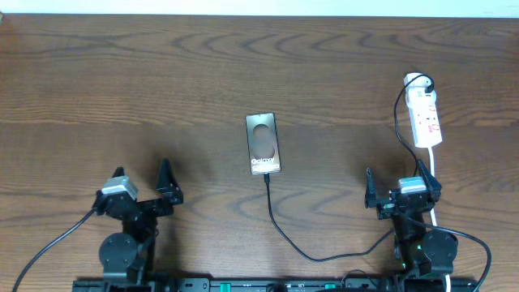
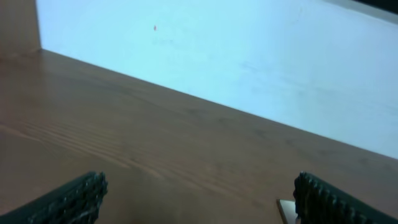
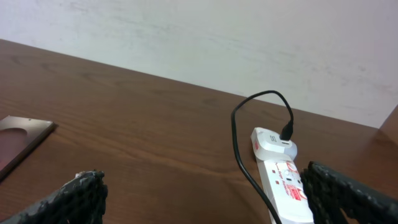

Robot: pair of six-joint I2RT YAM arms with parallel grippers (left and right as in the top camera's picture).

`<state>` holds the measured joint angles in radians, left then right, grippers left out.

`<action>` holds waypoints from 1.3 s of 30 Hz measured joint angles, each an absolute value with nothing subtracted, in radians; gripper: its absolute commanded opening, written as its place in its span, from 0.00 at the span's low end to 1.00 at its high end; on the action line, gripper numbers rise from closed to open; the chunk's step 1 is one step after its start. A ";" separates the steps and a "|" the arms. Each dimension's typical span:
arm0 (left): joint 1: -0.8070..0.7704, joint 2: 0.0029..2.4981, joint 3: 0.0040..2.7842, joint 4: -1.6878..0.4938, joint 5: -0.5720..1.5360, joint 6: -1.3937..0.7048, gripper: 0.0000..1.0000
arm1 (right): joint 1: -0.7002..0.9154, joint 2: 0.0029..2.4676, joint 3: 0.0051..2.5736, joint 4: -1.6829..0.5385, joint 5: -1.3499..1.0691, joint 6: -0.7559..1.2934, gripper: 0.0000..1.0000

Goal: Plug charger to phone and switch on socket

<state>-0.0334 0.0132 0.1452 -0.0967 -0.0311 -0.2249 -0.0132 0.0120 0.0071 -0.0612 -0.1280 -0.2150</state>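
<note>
With jaws apart and empty, the left gripper moves while the right gripper waits at the near edge. Just beyond the right one lies the narrow white power strip, handy for its switch. The thin black charger cable meets the glossy bronze-brown phone mid-table, seating unclear.

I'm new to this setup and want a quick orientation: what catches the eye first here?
The bronze phone lies mid-table, with the thin black charger cable reaching its near edge. Toward the right edge lies the white socket strip with red marks, a white adapter at its far end.
</note>
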 measured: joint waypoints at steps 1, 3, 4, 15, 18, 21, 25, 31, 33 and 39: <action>-0.033 0.012 0.113 -0.051 -0.027 -0.223 0.98 | -0.013 0.012 0.007 -0.061 -0.128 -0.215 0.99; -0.033 0.010 0.059 0.027 -0.016 -0.219 0.98 | -0.013 0.012 0.007 -0.061 -0.128 -0.215 0.99; -0.033 0.010 0.033 0.061 -0.011 -0.216 0.98 | -0.013 0.012 0.007 -0.061 -0.128 -0.215 0.99; -0.033 0.011 0.012 -0.019 0.018 -0.155 0.98 | -0.013 0.012 0.007 -0.060 -0.131 -0.215 0.99; -0.033 0.011 0.014 -0.022 0.025 -0.147 0.98 | -0.013 0.012 0.007 -0.060 -0.131 -0.215 0.99; -0.033 0.011 0.014 -0.022 0.025 -0.133 0.98 | -0.013 0.012 0.007 -0.060 -0.131 -0.215 0.99; -0.033 0.010 0.014 -0.022 0.025 -0.129 0.98 | -0.013 0.012 0.007 -0.060 -0.131 -0.215 0.99; -0.033 0.010 0.014 -0.022 0.025 -0.129 0.98 | -0.013 0.012 0.007 -0.060 -0.131 -0.215 0.99; -0.033 0.010 0.014 -0.022 0.025 -0.128 0.98 | -0.013 0.012 0.007 -0.060 -0.131 -0.215 0.99; -0.033 0.010 0.014 -0.022 0.025 -0.126 0.98 | -0.013 0.012 0.007 -0.060 -0.131 -0.215 0.99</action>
